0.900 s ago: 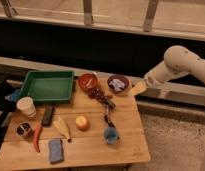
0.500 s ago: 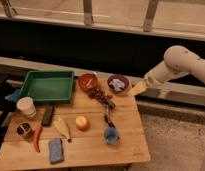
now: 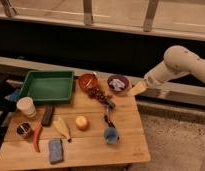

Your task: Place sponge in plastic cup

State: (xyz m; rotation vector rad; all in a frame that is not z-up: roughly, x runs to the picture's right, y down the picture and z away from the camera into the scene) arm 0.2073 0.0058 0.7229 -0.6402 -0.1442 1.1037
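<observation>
The sponge (image 3: 55, 150), a flat blue-grey pad, lies near the front left edge of the wooden table (image 3: 131, 145). The plastic cup (image 3: 111, 135), small and light blue, stands upright at the front right of the table. My gripper (image 3: 138, 88) hangs at the end of the white arm (image 3: 178, 64), off the table's back right corner, beside a dark bowl (image 3: 118, 83). It is far from both the sponge and the cup.
A green tray (image 3: 48, 86) sits at the back left. A cream-white cup (image 3: 27, 106), black bar (image 3: 47, 115), dark tin (image 3: 23, 130), red pepper (image 3: 36, 137), banana (image 3: 62, 128), orange ball (image 3: 82, 122), red bowl (image 3: 88, 81) and grapes (image 3: 99, 94) crowd the table.
</observation>
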